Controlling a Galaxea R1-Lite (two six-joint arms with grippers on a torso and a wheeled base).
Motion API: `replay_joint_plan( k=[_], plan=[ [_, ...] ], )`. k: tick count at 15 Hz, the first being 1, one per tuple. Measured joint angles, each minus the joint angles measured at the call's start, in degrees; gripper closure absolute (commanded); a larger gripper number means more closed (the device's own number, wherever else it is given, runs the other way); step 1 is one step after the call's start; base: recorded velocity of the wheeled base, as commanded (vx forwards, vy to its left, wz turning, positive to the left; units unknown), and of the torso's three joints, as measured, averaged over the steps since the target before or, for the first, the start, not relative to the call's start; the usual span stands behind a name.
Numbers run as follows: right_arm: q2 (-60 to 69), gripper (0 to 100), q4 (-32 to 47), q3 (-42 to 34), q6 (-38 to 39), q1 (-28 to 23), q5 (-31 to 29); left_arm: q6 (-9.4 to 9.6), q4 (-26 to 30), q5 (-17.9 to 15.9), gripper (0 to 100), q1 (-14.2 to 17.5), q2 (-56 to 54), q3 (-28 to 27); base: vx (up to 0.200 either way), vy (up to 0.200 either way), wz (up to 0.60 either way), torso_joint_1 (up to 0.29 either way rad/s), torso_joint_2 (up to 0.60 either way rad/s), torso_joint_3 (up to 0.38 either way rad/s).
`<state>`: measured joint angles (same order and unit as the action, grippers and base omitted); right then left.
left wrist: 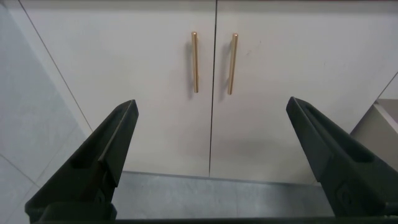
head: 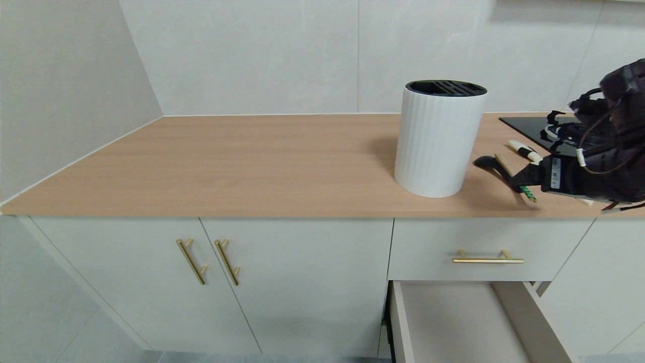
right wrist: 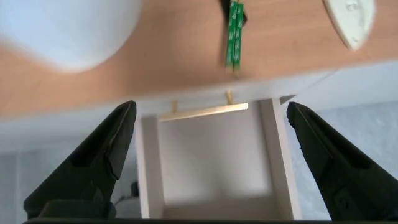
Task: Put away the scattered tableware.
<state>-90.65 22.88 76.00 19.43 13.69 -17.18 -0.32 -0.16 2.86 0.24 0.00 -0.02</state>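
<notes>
1. Head view: a white ribbed holder [head: 437,143] with a black slotted top stands upright on the wooden countertop [head: 227,161], towards its right half.
2. The scattered tableware lies on the counter just to the right of the holder. A black utensil [head: 486,162] is nearest it. Beside that is a pair of chopsticks [head: 528,193] with green-patterned ends pointing at the front edge. A white utensil with a black band [head: 524,150] lies a little farther back.
3. The right arm [head: 594,171] hangs low over these pieces and hides part of the chopsticks. A black cooktop plate [head: 524,126] sits behind them near the wall.
4. Under the counter are two cabinet doors [head: 151,282] with gold handles, and a closed drawer [head: 488,242] with a gold bar. Below that drawer, an open drawer [head: 453,322] is pulled out.
5. Left wrist view: the left gripper [left wrist: 211,104] has its fingers spread wide with nothing between them. It faces the two cabinet doors low down, their gold handles [left wrist: 194,62] side by side.
6. Right wrist view: the right gripper [right wrist: 210,112] is also spread wide and holds nothing. It is above the counter's front edge. The green-patterned chopsticks lie on the wood between the blurred white holder and a white rounded piece [right wrist: 351,22]. The open drawer shows beneath the gold bar [right wrist: 202,112].
</notes>
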Motion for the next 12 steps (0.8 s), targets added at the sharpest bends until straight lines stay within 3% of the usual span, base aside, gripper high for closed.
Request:
replay_joint_plan(
  k=[4,11,12],
  plan=[
    [-6.81,0,-4.94,-0.11,0.16,-4.27,-0.44,0.0,0.0,0.02,0,0.0,0.0,0.02,0.0,0.0,0.0,0.0,0.0,0.0],
    [-9.2,0,-5.47,-0.06,0.22,-5.34,-0.2,-0.01,0.02,0.0,0,0.0,0.0,0.0,0.0,0.0,0.0,0.0,0.0,0.0],
    [-9.24,100,-5.78,-0.06,0.24,-5.38,-0.06,-0.01,0.02,0.0,0,0.0,0.0,0.0,0.0,0.0,0.0,0.0,0.0,0.0]
  ],
)
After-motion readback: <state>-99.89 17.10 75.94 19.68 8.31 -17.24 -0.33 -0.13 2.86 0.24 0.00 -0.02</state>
